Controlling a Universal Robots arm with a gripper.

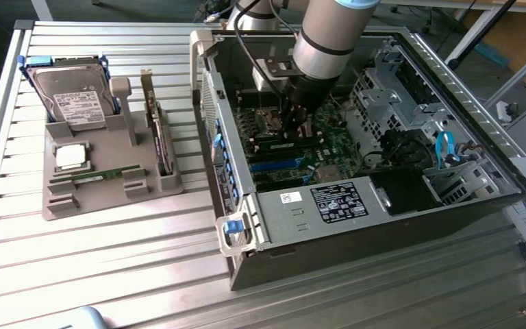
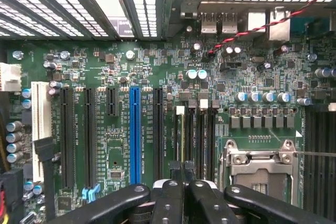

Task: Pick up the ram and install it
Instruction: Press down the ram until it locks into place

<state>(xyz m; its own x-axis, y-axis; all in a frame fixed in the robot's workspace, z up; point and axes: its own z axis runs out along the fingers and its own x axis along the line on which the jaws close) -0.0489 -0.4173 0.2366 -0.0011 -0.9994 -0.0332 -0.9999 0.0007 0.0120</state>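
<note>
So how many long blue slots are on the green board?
1. The blue slot sits between black slots on the board. No more are hidden under the gripper.

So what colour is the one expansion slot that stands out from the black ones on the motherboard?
Blue: the expansion slot is bright blue among black ones, clearest in the wrist view.
</note>
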